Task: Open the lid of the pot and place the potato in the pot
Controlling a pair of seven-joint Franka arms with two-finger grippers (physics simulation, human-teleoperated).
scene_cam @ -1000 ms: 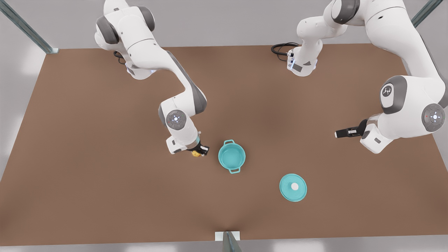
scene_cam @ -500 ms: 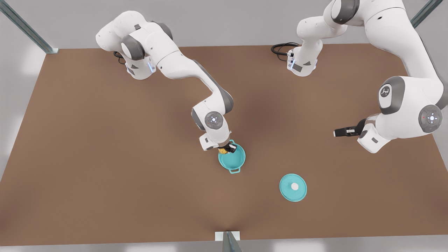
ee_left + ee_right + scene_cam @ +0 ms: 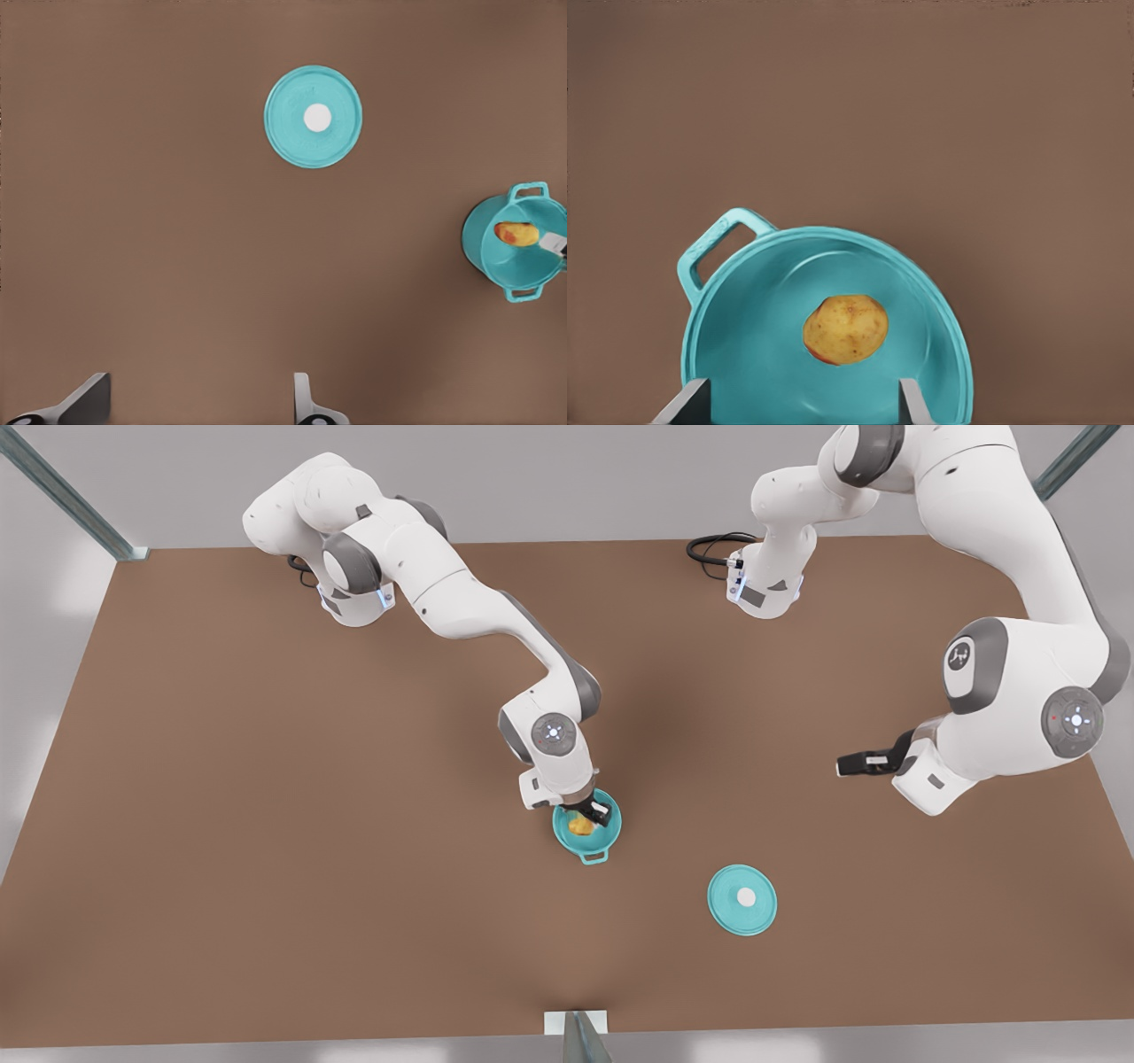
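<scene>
Partly hidden by right tool (image 3: 595, 812), potato (image 3: 580, 826) inside pot (image 3: 588, 840).

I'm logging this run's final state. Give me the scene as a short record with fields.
pot: uncovered, on the table
potato: inside the pot, free of the fingers
pot lid: flat on the table, knob up, apart from the pot
right gripper: open, over the pot
left gripper: open, waiting above the table

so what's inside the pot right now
The potato is inside the pot, below the open right gripper, which is over the pot. The lid lies apart on the table. Part of the pot's floor is hidden by the gripper. The left gripper waits aside, open.
</scene>
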